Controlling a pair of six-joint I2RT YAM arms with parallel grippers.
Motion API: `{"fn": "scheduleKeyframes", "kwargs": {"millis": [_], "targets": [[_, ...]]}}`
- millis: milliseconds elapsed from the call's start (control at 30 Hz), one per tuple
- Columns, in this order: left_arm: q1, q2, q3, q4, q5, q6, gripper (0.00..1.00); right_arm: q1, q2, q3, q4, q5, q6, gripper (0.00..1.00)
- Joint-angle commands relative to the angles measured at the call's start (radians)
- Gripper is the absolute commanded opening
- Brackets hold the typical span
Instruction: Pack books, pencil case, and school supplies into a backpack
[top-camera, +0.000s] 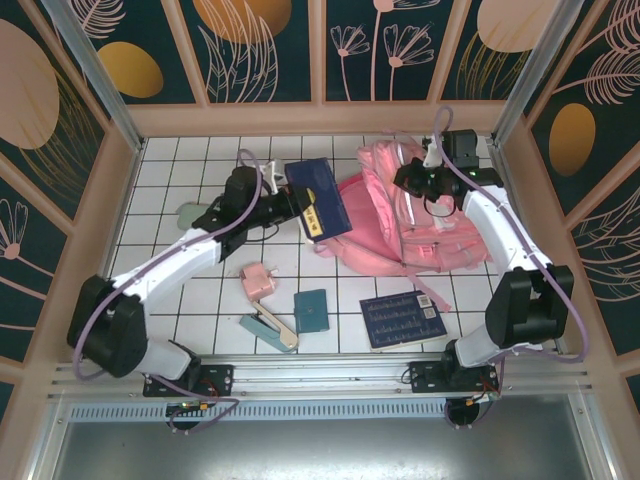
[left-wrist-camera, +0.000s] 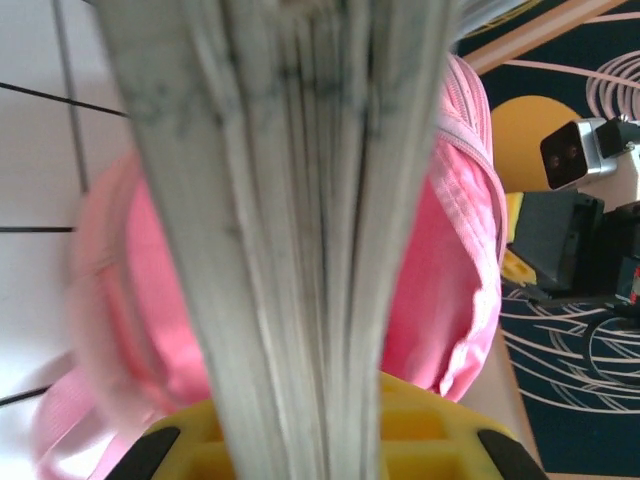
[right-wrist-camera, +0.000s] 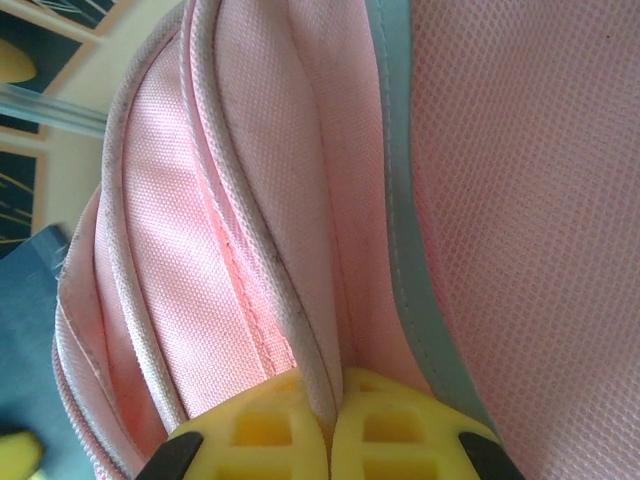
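My left gripper (top-camera: 302, 212) is shut on a dark navy book (top-camera: 320, 190), held tilted above the tiles just left of the pink backpack (top-camera: 430, 235). In the left wrist view the book's grey page edges (left-wrist-camera: 290, 220) rise between the yellow fingers (left-wrist-camera: 420, 430), with the backpack (left-wrist-camera: 455, 260) behind. My right gripper (top-camera: 420, 183) is shut on the backpack's top edge; its yellow fingers (right-wrist-camera: 275, 430) pinch a piped seam (right-wrist-camera: 300, 330). A second navy book with pale text lines (top-camera: 403, 320) lies in front of the backpack. The mint pencil case (top-camera: 188, 215) lies at the left.
On the tiles near the front lie a pink squarish piece (top-camera: 260, 280), a dark teal square (top-camera: 311, 310) and a teal-and-cream stapler (top-camera: 268, 332). Wooden walls (top-camera: 320, 118) enclose the table on three sides. The right arm's camera (left-wrist-camera: 570, 155) shows beyond the backpack.
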Motion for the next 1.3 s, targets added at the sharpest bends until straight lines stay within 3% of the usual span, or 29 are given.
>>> {"fn": "scheduleKeyframes", "kwargs": {"millis": [0,233,400,700,1033,1200,1267], "targets": [[0.001,0.098,-0.009,0.284,0.147,-0.166,0.0,-0.019,-0.103,-0.019,0.188,-0.131,0.051,0.0],[0.002,0.25,-0.006,0.585,0.203,-0.325,0.0,-0.068,-0.102,-0.057,0.283,-0.268,0.131,0.0],[-0.009,0.39,0.076,0.643,0.225,-0.388,0.0,-0.073,-0.081,-0.061,0.322,-0.312,0.162,0.0],[-0.102,0.639,0.439,0.476,0.213,-0.333,0.0,-0.067,-0.052,-0.029,0.341,-0.303,0.18,0.0],[-0.17,0.971,0.845,0.366,0.198,-0.397,0.0,-0.041,0.023,-0.001,0.431,-0.273,0.255,0.0],[-0.194,1.146,1.052,0.343,0.205,-0.451,0.07,-0.014,0.071,0.023,0.47,-0.254,0.281,0.0],[-0.209,1.238,1.211,0.27,0.221,-0.44,0.22,-0.005,0.084,0.025,0.484,-0.247,0.29,0.0]]}}
